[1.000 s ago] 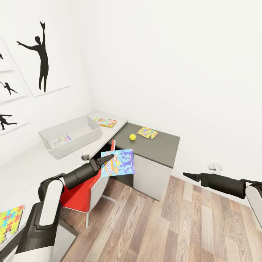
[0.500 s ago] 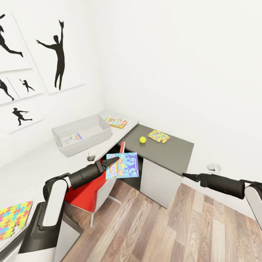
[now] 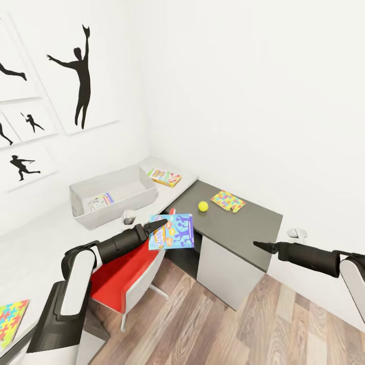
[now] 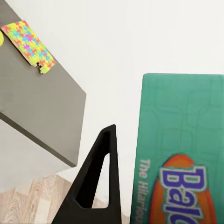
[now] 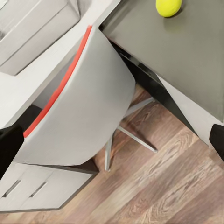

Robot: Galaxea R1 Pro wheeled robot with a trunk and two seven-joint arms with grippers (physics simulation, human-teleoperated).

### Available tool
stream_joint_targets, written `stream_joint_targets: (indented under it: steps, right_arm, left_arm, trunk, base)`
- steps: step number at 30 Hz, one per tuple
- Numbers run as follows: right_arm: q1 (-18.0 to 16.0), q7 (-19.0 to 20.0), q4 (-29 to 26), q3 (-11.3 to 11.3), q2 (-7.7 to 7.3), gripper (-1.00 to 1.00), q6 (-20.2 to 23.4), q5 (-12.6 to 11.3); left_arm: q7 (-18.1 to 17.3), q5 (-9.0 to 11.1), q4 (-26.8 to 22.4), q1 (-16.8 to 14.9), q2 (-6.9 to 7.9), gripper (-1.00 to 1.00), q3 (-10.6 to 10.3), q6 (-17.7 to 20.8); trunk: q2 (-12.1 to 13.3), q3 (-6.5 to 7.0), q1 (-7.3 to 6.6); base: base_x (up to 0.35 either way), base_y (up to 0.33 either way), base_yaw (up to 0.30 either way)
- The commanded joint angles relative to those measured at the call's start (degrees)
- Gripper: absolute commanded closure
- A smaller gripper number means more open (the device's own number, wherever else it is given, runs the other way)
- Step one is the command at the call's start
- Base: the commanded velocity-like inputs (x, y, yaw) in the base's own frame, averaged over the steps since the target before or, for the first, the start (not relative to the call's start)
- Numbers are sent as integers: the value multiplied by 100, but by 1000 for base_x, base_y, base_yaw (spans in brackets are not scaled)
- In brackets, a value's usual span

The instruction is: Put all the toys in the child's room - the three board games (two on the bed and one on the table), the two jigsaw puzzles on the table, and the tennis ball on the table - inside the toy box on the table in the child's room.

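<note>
jaws of my left gripper (image 3: 161, 224) clamp a board game (image 3: 172, 231) by its edge; stiff, light, apt to pivot. right gripper (image 3: 257, 245): empty.

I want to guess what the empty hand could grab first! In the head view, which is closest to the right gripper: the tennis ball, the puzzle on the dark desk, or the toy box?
1. Tennis ball and jigsaw puzzle: both on the dark desk ahead of the right gripper, too close to call.
2. Toy box: farthest, across on the white table by the wall.
</note>
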Motion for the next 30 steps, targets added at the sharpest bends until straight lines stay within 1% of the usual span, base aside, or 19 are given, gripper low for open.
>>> stream_joint_targets:
  steps: [1,16,21,30]
  right_arm:
    - [-4,45,-2,-9,-1,-100,25,35]
    - [-5,45,-2,-12,0,-100,25,45]
    - [-5,45,-2,-21,0,-100,25,45]
    - [-5,45,0,-26,0,-100,25,45]
  left_arm:
    - [-44,-11,-1,-8,-8,100,13,38]
    - [-25,-11,-2,-2,-8,100,2,23]
    - [-19,-11,-1,-7,-8,100,-112,19]
    - [-16,-12,-1,-7,-8,100,-158,18]
  trunk:
    - [-11,-11,6]
    - [-11,-11,6]
    - [-11,-11,6]
    - [-11,-11,6]
  base:
    - [313,-120,245]
    - [312,-109,277]
    - [109,-34,289]
    - [26,-8,289]
